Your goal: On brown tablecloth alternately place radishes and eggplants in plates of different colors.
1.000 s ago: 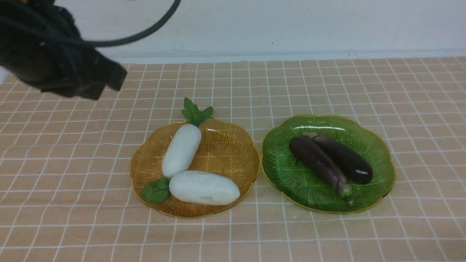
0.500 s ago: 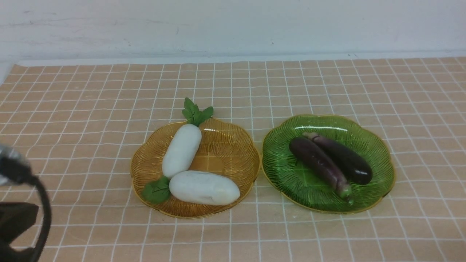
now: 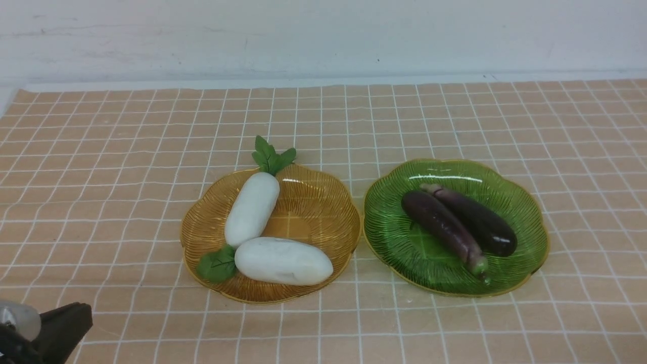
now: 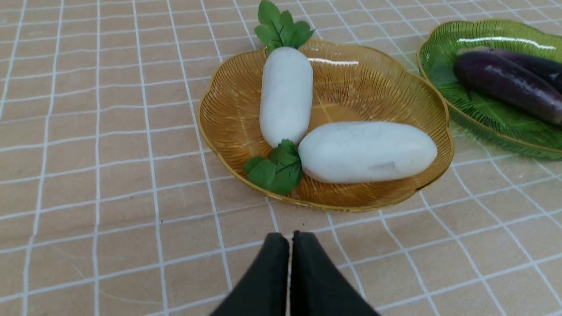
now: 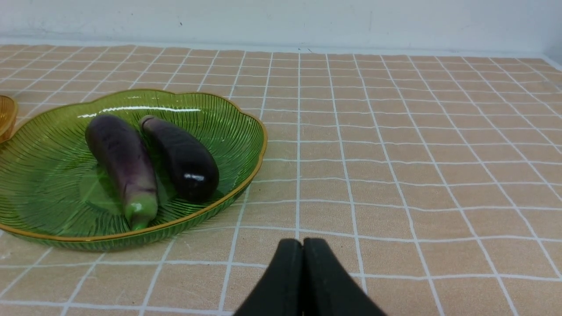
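Here the radishes (image 4: 351,151) lie just beyond the closed left gripper (image 4: 290,239).

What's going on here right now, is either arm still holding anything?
Neither arm holds anything. Both radishes lie in the amber plate, and both eggplants lie side by side in the green plate to its right on the brown tablecloth. The left pincer is shut and empty, short of the amber plate. The right pincer is shut and empty too, near the green plate. The sorting looks done.
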